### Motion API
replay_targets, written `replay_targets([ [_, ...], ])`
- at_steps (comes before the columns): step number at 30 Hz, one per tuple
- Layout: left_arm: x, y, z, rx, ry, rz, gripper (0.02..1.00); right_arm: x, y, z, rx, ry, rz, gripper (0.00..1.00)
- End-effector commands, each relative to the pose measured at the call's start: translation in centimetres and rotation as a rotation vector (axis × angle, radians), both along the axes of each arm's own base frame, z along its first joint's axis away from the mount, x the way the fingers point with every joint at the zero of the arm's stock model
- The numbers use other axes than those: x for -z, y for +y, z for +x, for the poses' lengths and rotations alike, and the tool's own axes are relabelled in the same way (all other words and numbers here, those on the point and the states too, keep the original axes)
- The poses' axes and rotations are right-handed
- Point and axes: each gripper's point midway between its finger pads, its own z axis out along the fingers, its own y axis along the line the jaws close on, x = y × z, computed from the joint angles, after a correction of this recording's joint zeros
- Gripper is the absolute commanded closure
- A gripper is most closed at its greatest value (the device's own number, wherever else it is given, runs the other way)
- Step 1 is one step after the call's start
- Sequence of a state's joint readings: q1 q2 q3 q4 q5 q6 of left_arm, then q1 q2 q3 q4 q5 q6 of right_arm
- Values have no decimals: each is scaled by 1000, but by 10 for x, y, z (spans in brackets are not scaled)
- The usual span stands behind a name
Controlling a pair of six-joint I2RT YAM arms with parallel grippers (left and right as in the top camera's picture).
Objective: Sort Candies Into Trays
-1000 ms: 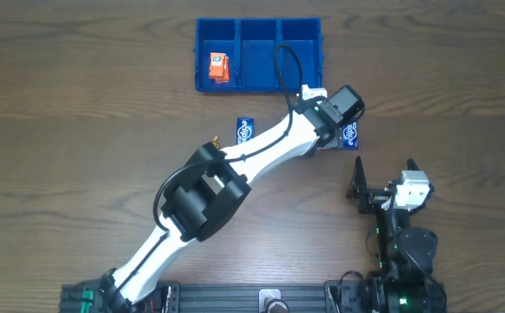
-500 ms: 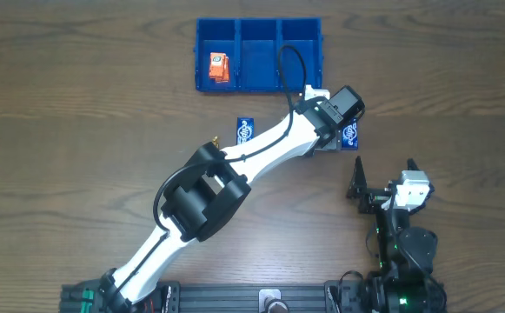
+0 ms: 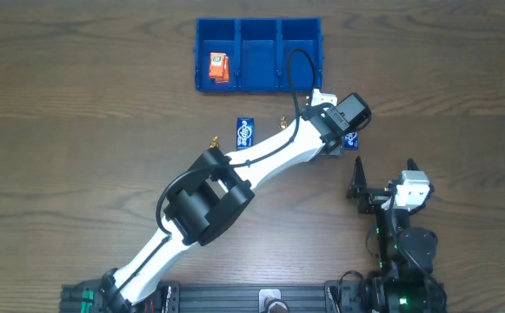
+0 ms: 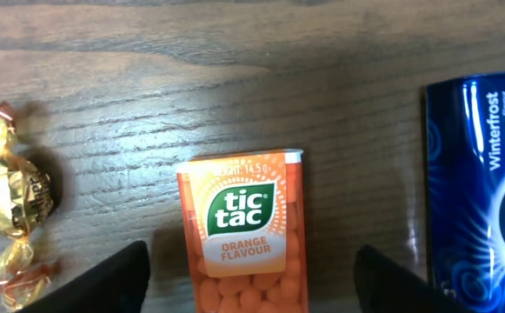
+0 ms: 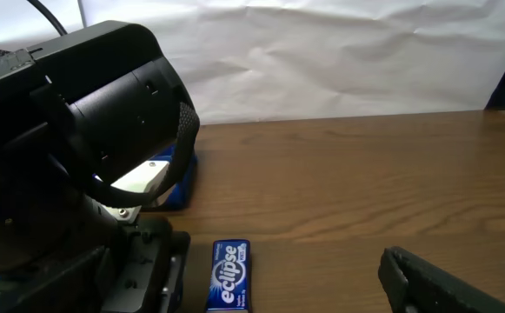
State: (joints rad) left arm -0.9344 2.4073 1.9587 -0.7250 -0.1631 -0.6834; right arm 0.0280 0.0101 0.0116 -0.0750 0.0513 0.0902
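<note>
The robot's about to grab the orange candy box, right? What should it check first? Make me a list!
1. Left gripper open: ok, fingers apart.
2. Orange box between the fingers: ok, centred.
3. Gold candy clear of the fingers: ok.
4. Blue pack clear: cannot tell, it lies close beside one finger.
5. Tray has room: ok, left compartment holds two other orange boxes, middle one bare.
6. Right gripper out of the way: ok, near its own base.
</note>
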Motion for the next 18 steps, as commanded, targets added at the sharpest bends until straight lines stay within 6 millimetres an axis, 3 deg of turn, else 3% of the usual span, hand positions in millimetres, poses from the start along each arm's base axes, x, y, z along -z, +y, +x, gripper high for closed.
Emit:
replay_targets([
  [1, 21, 7, 4, -10, 5, 45, 360, 1, 0, 0, -1, 0, -13, 3],
  [7, 24, 5, 7, -19, -1, 33, 437, 1, 0, 0, -1, 0, -13, 3],
  [12, 21, 3, 10, -22, -10, 23, 612, 1, 0, 0, -1, 0, -13, 3],
  [18, -8, -9, 27, -16, -63, -25, 724, 1, 0, 0, -1, 0, -13, 3],
])
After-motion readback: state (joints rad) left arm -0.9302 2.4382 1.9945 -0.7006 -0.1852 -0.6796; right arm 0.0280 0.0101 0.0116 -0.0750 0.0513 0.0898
